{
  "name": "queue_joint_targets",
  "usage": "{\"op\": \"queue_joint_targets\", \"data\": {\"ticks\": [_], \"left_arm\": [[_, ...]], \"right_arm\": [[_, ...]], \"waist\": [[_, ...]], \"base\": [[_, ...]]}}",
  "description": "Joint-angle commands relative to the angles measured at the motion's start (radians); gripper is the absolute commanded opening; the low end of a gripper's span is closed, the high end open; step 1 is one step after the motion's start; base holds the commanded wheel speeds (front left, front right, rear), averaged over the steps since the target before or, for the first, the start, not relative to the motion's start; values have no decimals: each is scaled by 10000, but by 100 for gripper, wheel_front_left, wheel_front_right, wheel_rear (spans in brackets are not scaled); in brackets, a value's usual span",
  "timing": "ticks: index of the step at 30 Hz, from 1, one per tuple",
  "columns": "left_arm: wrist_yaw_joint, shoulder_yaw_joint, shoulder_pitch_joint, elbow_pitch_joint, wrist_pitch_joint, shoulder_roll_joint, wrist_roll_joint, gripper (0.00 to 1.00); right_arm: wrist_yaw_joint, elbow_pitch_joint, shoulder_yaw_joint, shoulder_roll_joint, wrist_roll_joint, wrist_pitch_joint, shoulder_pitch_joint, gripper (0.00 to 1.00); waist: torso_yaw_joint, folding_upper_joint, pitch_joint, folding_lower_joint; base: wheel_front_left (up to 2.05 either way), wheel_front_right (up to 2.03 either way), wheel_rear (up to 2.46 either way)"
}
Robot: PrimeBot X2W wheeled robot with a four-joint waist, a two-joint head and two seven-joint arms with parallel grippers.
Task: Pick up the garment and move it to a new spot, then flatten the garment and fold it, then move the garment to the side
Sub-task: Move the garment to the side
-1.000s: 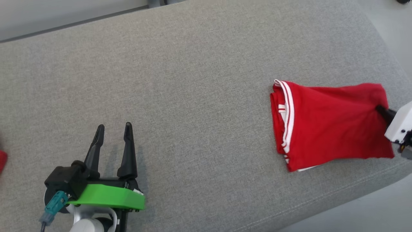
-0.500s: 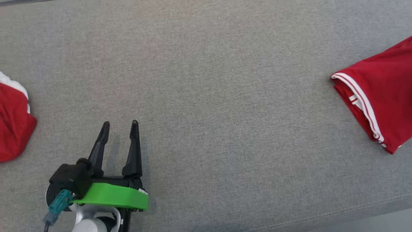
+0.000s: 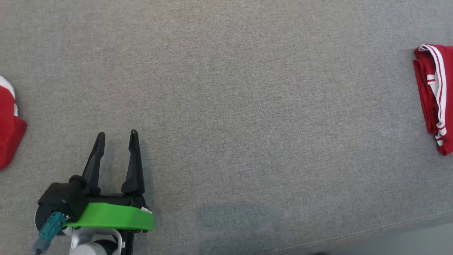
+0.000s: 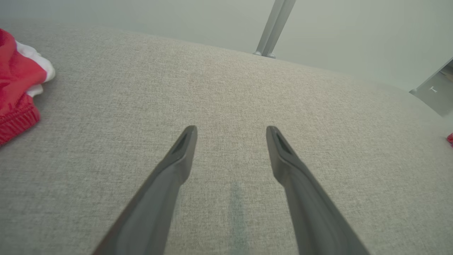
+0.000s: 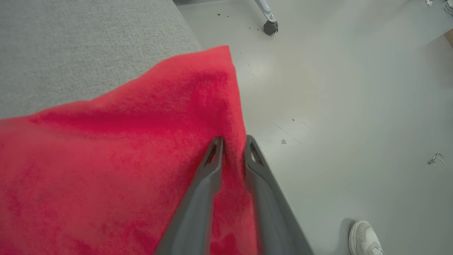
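The garment (image 3: pixel 433 99) is red with white stripes and lies folded at the far right edge of the head view, on the grey cushion (image 3: pixel 226 88). In the right wrist view the garment (image 5: pixel 116 159) hangs over the cushion's end, and my right gripper (image 5: pixel 231 145) is opening around a ridge of its cloth near the corner, fingers slightly apart. My left gripper (image 3: pixel 115 140) hovers open over bare cushion at the lower left, nothing between its fingers (image 4: pixel 184 148).
Another red and white cloth (image 3: pixel 9 124) lies at the left edge, also in the left wrist view (image 4: pixel 17 85). The cushion's front seam runs along the lower right. Beyond its end is grey floor with a caster (image 5: pixel 270 27) and a person's white shoe (image 5: pixel 366 237).
The head camera has swung left, so the garment now sits at the right edge and the right gripper has left that view. The left gripper stays open.
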Motion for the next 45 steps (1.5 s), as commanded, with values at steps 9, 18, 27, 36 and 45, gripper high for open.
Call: {"op": "queue_joint_targets", "data": {"ticks": [9,18,27,36,45], "left_arm": [[-146,116,-318,286,-302,-97,-178,100],[-548,33,137,1650,-1000,-250,-471,100],[-768,255,772,2779,-1349,150,-391,100],[-1012,515,1185,4072,-1584,244,-481,100],[-1504,1196,1296,4135,-1659,-173,-149,100]], "right_arm": [[-14,121,400,337,-1205,-2295,-749,100],[-14,-2086,1034,614,-235,-3764,946,100],[-14,-5827,-433,1358,60,-3925,5146,100],[-15,-8361,-2009,3798,-1582,-3925,9035,100],[-14,-9654,-2136,5088,-2544,-3927,10348,100]], "waist": [[-389,-1,-623,-1],[166,-1,-2757,-1],[660,-1,-3959,-1],[1189,-1,-4873,-1],[1672,-1,-5007,-1]], "base": [[0,0,0],[0,0,0],[0,0,0],[0,0,0],[0,0,0]]}}
